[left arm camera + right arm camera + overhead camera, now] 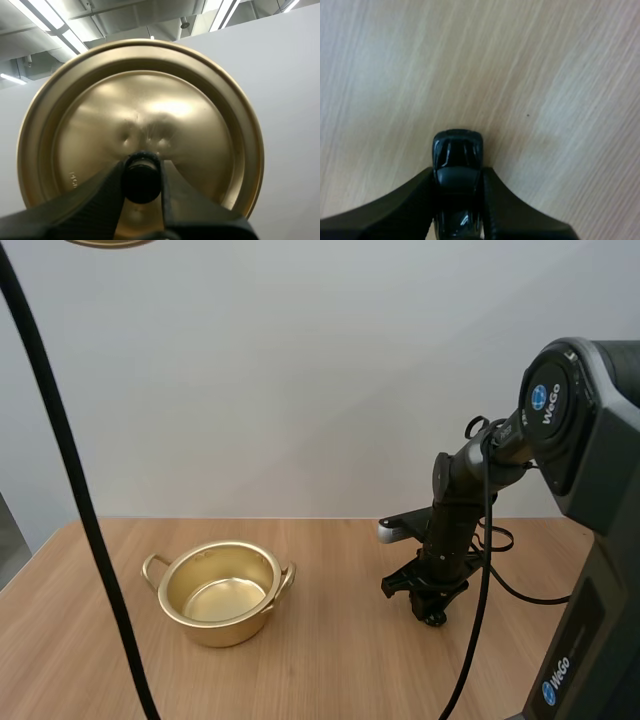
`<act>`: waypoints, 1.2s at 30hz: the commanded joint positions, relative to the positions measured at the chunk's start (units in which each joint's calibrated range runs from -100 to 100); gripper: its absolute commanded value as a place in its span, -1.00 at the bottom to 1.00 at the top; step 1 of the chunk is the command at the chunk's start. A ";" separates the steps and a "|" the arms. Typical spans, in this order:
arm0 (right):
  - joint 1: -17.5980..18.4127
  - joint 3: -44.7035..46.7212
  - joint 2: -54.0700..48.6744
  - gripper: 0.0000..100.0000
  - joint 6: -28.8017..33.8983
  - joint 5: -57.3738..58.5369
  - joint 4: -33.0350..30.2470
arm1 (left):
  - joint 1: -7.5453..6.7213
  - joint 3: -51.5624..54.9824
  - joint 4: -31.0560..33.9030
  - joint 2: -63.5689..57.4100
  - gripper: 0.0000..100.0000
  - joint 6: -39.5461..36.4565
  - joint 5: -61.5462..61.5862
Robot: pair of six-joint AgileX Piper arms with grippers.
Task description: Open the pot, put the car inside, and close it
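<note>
The gold pot (221, 591) stands open on the wooden table, left of centre, with nothing inside. Its gold lid (142, 125) is held up in the air by my left gripper (142, 176), whose fingers are shut on the black knob (141, 177); the lid's edge (108, 243) peeks in high above the table. My right gripper (432, 612) points down at the table to the right of the pot. In the right wrist view it (457, 195) is closing on a small black toy car (457, 172), nose pointing away from the fingers, close over the wood.
The wooden table (330, 660) has open room between the pot and my right gripper. My right arm rises at the right edge. A plain white wall stands behind the table.
</note>
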 commanded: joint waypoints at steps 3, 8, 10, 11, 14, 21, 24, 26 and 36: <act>-0.03 0.04 0.06 -1.00 -1.42 0.07 0.05 | 0.02 0.00 0.08 -0.04 -1.00 0.39 0.04; -0.03 -1.35 -1.43 -1.00 -3.12 0.62 0.18 | 0.02 0.00 0.08 -0.04 -1.00 0.39 0.04; 0.03 -4.37 -4.00 -1.00 -4.59 1.98 1.88 | 0.02 0.00 0.08 -0.04 -1.00 0.39 0.04; 0.03 -5.77 -5.19 -1.00 -5.48 2.82 2.89 | 0.02 0.00 0.08 -0.04 -1.00 0.39 0.04; 0.03 -10.47 -8.68 -1.00 -8.12 6.21 7.21 | 0.02 0.00 0.08 -0.04 -1.00 0.39 0.04; 0.52 -30.18 -12.81 -1.00 -13.25 20.22 18.25 | 0.02 -0.12 0.08 -0.04 -1.00 0.35 0.04; 2.13 -34.35 -12.81 -1.00 -13.40 24.36 20.93 | 0.02 -0.87 0.08 -0.29 -1.00 -0.05 0.17; 3.80 -35.31 -12.81 -1.00 -15.24 26.37 23.83 | 0.02 -2.22 0.08 -0.54 -1.00 -0.05 0.17; 17.54 -35.31 -11.06 -1.00 -16.81 22.62 27.38 | 0.02 -7.57 0.19 -0.71 -1.00 -0.05 0.34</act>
